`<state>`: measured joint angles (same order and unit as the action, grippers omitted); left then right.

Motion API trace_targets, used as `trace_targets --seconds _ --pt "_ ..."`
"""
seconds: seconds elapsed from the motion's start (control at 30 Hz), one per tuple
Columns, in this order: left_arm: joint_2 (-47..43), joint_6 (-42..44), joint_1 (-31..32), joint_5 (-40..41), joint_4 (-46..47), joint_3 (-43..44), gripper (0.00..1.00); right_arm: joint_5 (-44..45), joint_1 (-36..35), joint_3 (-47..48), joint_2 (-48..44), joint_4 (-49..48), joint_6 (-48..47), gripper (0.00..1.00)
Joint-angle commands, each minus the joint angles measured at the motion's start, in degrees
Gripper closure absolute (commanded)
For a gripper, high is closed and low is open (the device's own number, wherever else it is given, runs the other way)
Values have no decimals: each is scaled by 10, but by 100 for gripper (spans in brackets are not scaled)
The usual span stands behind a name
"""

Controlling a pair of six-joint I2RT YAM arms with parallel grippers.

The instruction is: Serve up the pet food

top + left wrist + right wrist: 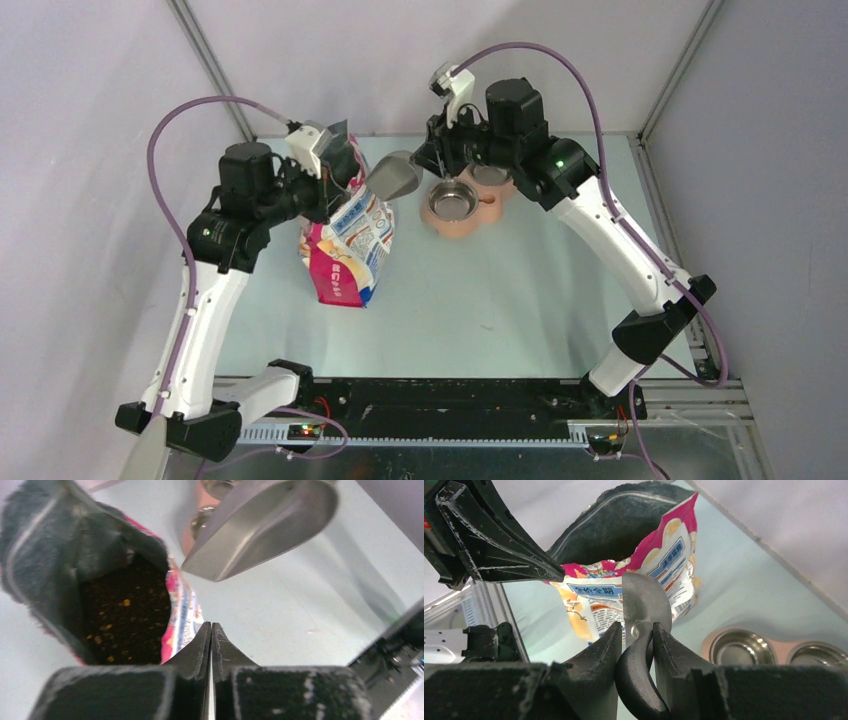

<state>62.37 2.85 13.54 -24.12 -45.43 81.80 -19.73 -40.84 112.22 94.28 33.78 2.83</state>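
Observation:
The pink-white-blue bag [350, 245] stands open at the table's left. Dark-brown kibble [125, 620] lies deep inside it. My left gripper [211, 626] is shut at the bag's front rim [182, 615] and holds nothing; it sits over the bag's top in the top view [335, 165]. My right gripper [636, 627] is shut on the black handle [636, 680] of the grey metal scoop [644, 600]. The scoop [395, 178] hangs in the air between the bag's mouth and the bowls. No kibble shows in it.
A pink double feeder [440, 222] with two steel bowls [455, 200] [490, 178] stands just right of the scoop, under my right wrist. Both bowls [736, 647] [819, 655] look empty. Grey walls and a metal frame close in the table.

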Motion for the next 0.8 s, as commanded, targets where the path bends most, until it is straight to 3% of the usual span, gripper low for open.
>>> trace_targets --seconds 0.0,0.03,0.1,0.2,0.37,0.57,0.77 --pt "-3 -35 0 148 11 32 87 24 -2 57 -3 -25 -24 100" --pt "-3 -33 0 171 9 50 66 26 -1 55 -6 -22 -26 100" --pt "-5 -32 0 249 6 72 42 29 -2 37 -21 -18 -39 100" --pt "17 -30 -10 327 -7 94 23 35 -4 -1 -49 -15 -52 100" --pt "117 -40 -57 295 -60 156 19 44 -1 -26 -81 -6 -66 100" --pt "222 -42 -75 246 -82 193 26 52 4 -34 -95 -10 -68 100" --pt "259 -33 -75 214 -90 192 46 58 4 -27 -101 -26 -68 100"
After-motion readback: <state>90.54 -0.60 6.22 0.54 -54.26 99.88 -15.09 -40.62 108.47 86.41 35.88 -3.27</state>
